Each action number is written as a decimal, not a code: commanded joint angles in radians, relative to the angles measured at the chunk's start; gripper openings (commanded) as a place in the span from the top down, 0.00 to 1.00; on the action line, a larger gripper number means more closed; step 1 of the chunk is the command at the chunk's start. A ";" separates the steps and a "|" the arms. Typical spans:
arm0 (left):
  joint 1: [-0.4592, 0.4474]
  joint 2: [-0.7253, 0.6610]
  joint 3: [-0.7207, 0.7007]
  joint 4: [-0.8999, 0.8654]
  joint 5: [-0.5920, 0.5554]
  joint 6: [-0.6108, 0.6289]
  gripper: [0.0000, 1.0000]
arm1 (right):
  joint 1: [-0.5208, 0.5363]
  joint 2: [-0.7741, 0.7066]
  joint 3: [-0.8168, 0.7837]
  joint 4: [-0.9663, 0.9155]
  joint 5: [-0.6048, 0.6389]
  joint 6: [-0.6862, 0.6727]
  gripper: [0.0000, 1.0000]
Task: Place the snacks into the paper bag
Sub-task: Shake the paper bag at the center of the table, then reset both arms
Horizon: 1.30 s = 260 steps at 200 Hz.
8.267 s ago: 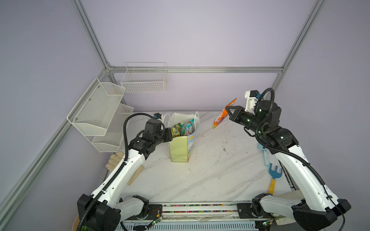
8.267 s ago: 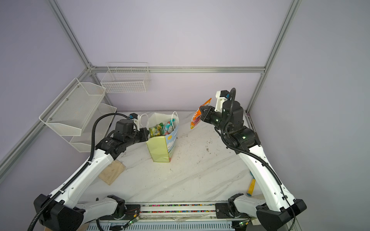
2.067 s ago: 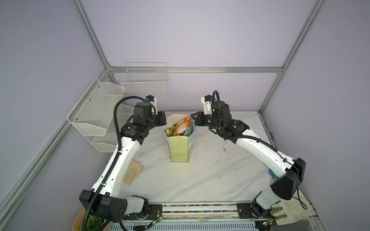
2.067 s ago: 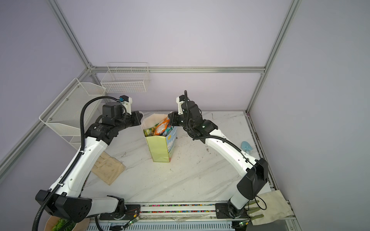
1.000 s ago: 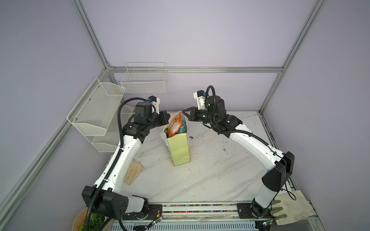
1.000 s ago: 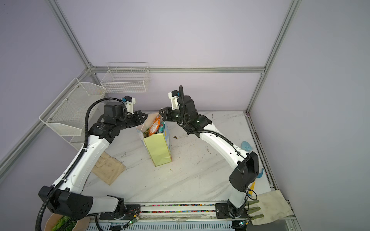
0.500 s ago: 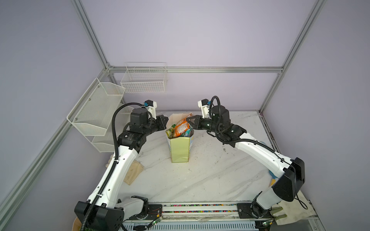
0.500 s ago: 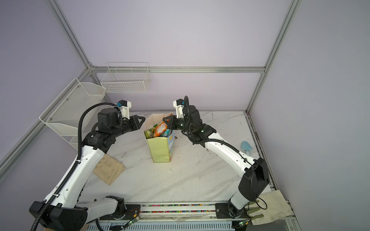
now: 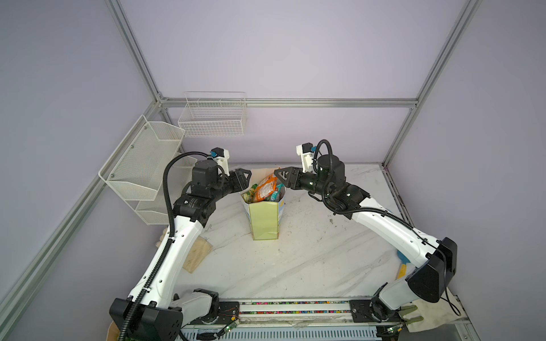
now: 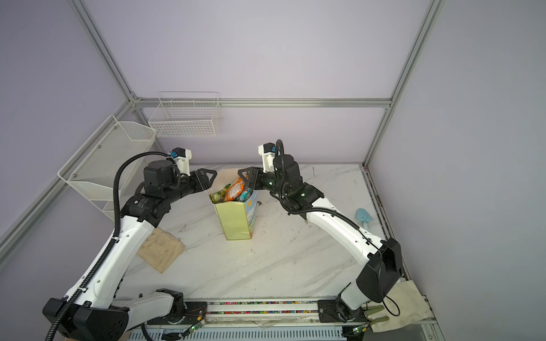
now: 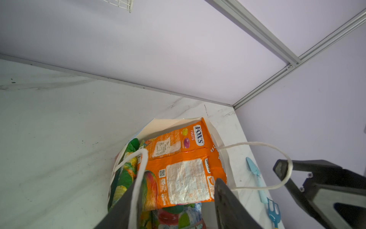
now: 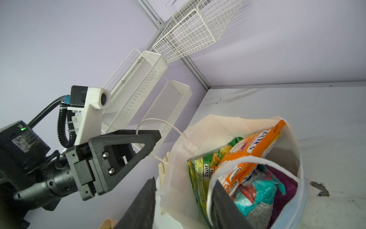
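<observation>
Jaws parted, the left gripper and right gripper are flanking the paper bag at 9 and 3 o'clock. Cord handles are looping over them, so a pull-back risks toppling it.

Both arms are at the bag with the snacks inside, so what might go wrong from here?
1. A handle cord loops round a finger of the right gripper, and the other cord lies along a left gripper finger; backing off may drag or tip the bag.
2. The orange packet stands up to the rim, so a tip might spill it.
</observation>
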 commanded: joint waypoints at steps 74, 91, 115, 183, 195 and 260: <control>0.001 -0.090 0.031 -0.041 -0.110 0.077 0.10 | 0.005 -0.086 0.038 -0.112 0.140 -0.087 0.09; 0.002 -0.108 0.031 -0.056 -0.142 0.086 0.04 | 0.005 -0.104 0.029 -0.123 0.163 -0.098 0.07; 0.002 -0.130 0.021 -0.072 -0.178 0.098 0.00 | 0.004 -0.126 0.018 -0.137 0.193 -0.107 0.03; 0.002 -0.193 -0.031 -0.074 -0.231 0.114 0.00 | 0.003 -0.202 -0.027 -0.171 0.313 -0.162 0.03; 0.002 -0.213 -0.050 -0.066 -0.251 0.117 0.00 | 0.004 -0.224 -0.047 -0.170 0.356 -0.178 0.03; 0.002 -0.304 -0.163 -0.038 -0.371 0.150 0.00 | 0.004 -0.402 -0.235 -0.077 0.556 -0.270 0.03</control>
